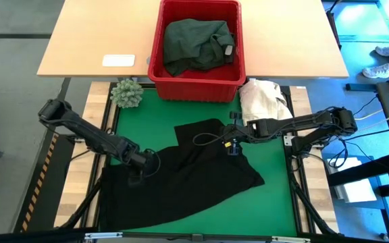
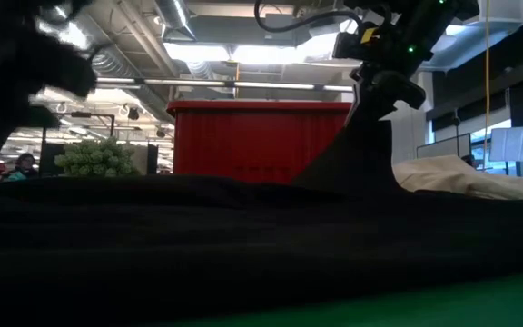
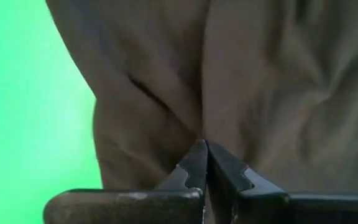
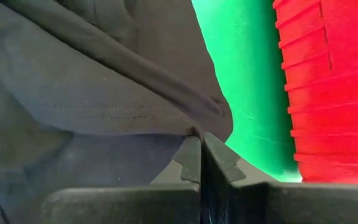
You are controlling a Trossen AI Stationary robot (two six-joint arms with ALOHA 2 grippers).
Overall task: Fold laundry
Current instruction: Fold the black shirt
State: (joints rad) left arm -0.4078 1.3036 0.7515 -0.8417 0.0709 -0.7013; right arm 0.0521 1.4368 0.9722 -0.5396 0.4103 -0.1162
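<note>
Now both arms are on the black garment (image 1: 181, 179) spread across the green counter (image 1: 275, 202): left gripper (image 1: 139, 164) pinches its left edge, right gripper (image 1: 234, 145) pinches a lifted upper fold, cloth stretching between them.

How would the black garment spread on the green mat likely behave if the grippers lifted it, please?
Probably floppy: the black garment tents up where the right gripper pinches it. Likely light, since that small pinch raises a peak. It may drag and wrinkle: the left gripper pinches creased cloth on the green mat.
</note>
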